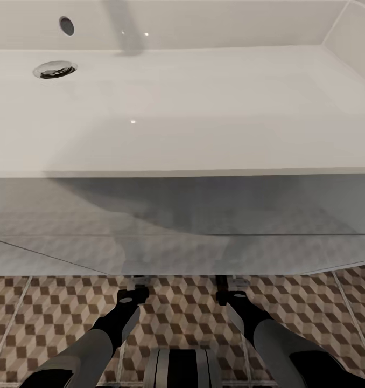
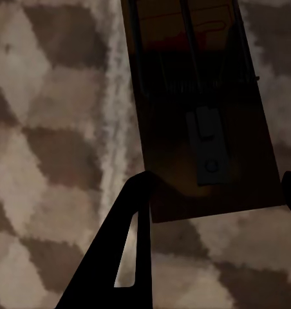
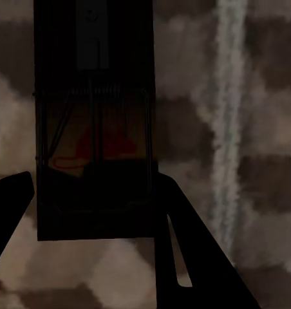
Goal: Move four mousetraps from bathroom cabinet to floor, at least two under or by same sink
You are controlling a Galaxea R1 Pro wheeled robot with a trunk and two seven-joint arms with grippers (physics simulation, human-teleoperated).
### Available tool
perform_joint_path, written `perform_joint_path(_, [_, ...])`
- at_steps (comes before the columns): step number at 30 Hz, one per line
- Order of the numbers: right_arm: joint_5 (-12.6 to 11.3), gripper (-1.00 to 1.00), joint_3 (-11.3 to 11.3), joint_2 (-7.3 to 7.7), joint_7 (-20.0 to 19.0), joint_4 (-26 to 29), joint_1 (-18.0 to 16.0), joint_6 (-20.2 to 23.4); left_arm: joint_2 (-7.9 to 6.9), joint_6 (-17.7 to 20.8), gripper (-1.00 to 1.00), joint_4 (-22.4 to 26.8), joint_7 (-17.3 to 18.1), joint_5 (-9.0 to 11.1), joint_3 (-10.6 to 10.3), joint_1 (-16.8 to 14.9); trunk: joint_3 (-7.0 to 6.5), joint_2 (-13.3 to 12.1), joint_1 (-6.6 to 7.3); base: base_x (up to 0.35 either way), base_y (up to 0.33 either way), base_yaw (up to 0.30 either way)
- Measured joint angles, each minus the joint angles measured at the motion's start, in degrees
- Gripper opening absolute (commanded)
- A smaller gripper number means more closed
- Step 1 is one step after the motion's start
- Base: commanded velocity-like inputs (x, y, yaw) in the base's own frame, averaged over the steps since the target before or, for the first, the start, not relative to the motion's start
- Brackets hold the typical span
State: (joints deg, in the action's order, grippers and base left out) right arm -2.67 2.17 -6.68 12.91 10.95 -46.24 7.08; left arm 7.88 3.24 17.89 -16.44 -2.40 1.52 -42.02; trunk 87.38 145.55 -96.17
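Sink (image 1: 204,108) filling most of head view, overhanging the cube-pattern floor (image 1: 188,312). Both arms reaching under its front edge. Left gripper (image 2: 216,187) holding 1 mousetrap (image 2: 197,109) above the tiles. Right gripper (image 3: 94,187) likewise holding a second trap (image 3: 94,129) between its fingers.

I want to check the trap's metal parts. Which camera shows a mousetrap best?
The left wrist view: its mousetrap is lit enough to show spring and plate. The right wrist view shows another mousetrap, much darker. The head view shows none; the sink blocks them.

2 mousetraps (image 2: 203,109) (image 3: 94,129), 1 sink (image 1: 204,108), 2 grippers (image 2: 213,193) (image 3: 87,193), 1 drain (image 1: 55,69).
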Motion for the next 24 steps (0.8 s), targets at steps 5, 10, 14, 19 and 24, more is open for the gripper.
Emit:
perform_joint_path(5, [0.04,-1.00,-0.04,0.16,-0.04,0.09,0.00,-0.41,0.00,0.00,-1.00,0.01,-0.03,0.00,0.01,0.00,0.00,0.00,0.00,0.000,0.000,0.000])
perform_joint_path(10, [0.06,-1.00,-0.04,0.38,-0.92,0.90,-0.26,-1.81,0.00,0.00,-1.00,0.00,-0.08,0.00,0.04,0.00,0.00,0.00,0.00,0.000,0.000,0.000])
perform_joint_path(14, [0.00,-1.00,-0.04,0.42,-1.19,1.30,-1.01,-2.43,-0.06,0.00,-1.00,-0.04,-0.07,0.00,0.07,0.00,0.00,0.00,0.00,0.000,0.000,0.000])
perform_joint_path(19, [-0.08,-1.00,-0.09,0.44,-1.29,1.42,-1.72,-3.00,-0.09,0.06,-1.00,-0.07,-0.05,0.02,0.02,0.00,0.00,0.00,0.00,0.000,0.000,0.000])
perform_joint_path(24, [-0.16,-1.00,-0.11,0.44,-1.31,1.35,-2.90,-3.29,-0.09,0.08,-1.00,-0.08,-0.02,0.01,0.01,0.00,0.00,0.00,0.00,0.000,0.000,0.000])
